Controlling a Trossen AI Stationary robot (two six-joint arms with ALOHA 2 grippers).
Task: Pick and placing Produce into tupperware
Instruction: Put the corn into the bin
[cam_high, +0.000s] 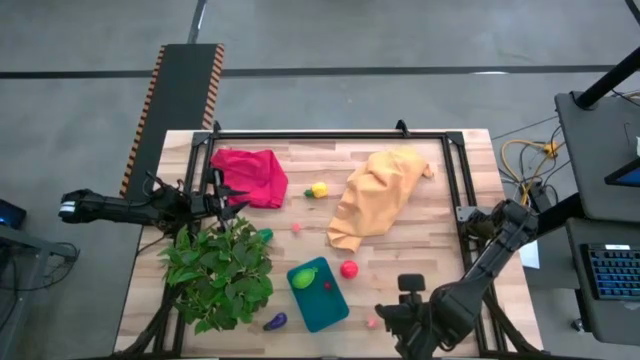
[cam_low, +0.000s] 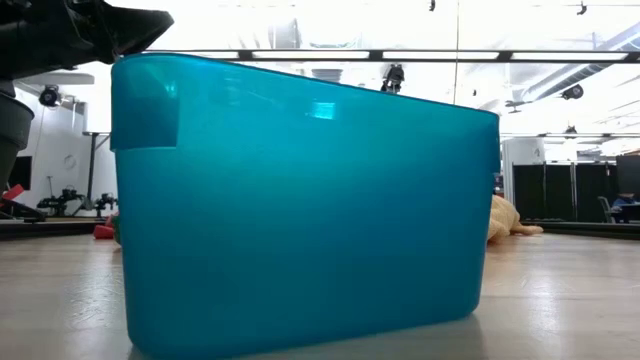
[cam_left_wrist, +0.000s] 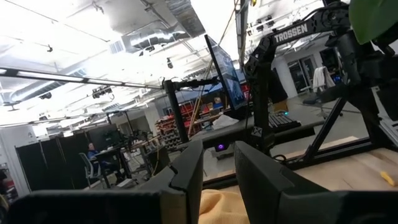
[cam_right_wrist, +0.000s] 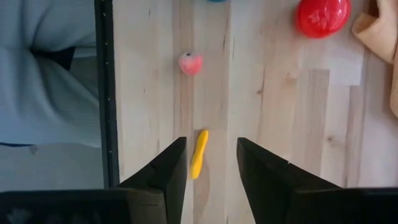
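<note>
The teal tupperware (cam_high: 318, 295) stands near the table's front edge and holds a green piece (cam_high: 305, 277) and a small red piece (cam_high: 327, 286). It fills the low view (cam_low: 300, 200). A red ball (cam_high: 348, 269), a pink piece (cam_high: 372, 322), a purple eggplant (cam_high: 275, 321), a yellow piece (cam_high: 319, 189) and a small yellow piece (cam_right_wrist: 199, 154) lie loose on the table. My right gripper (cam_right_wrist: 211, 144) (cam_high: 392, 318) is open and empty above the small yellow piece, right of the tupperware. My left gripper (cam_high: 228, 205) is open and empty (cam_left_wrist: 219, 152) at the table's left, by the red cloth.
A big leafy plant (cam_high: 218, 270) stands left of the tupperware. A red cloth (cam_high: 250, 175) lies at the far left and a yellow-orange cloth (cam_high: 378, 195) at the far middle. A small pink piece (cam_high: 296, 228) lies between them and a green piece (cam_high: 265, 235) at the plant's edge. A black frame (cam_high: 330, 137) edges the table.
</note>
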